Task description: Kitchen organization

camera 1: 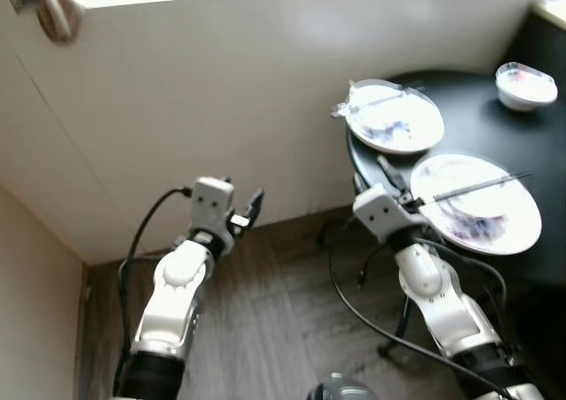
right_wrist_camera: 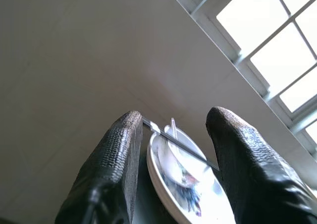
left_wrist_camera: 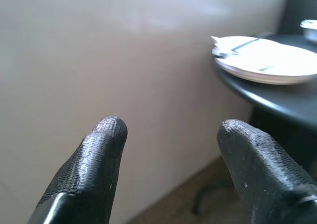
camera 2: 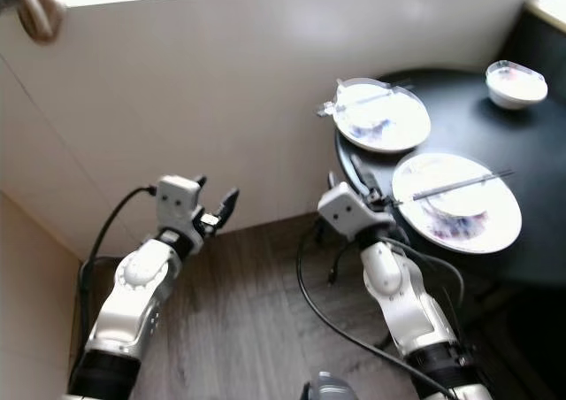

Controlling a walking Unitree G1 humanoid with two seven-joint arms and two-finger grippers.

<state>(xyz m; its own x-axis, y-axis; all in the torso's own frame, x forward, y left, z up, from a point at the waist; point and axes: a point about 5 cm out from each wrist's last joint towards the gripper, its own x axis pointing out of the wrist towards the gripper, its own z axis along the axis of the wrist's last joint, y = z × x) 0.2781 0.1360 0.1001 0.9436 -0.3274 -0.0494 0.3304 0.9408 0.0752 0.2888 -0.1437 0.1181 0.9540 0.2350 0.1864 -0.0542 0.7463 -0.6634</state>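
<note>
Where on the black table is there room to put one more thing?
The bare part of the table lies between the far plate, the near plate and the bowl. The table's left edge is crowded: both plates sit there, with the right gripper beside the near plate.

Head cameras look down from above; the left wrist camera looks low across the worktop (camera 1: 460, 108) edge at its plates (left_wrist_camera: 262, 58), the right one up past a plate towards the window.

Both arms raised forward, left claw (left_wrist_camera: 171, 154) and right claw (right_wrist_camera: 171, 154) open.
</note>
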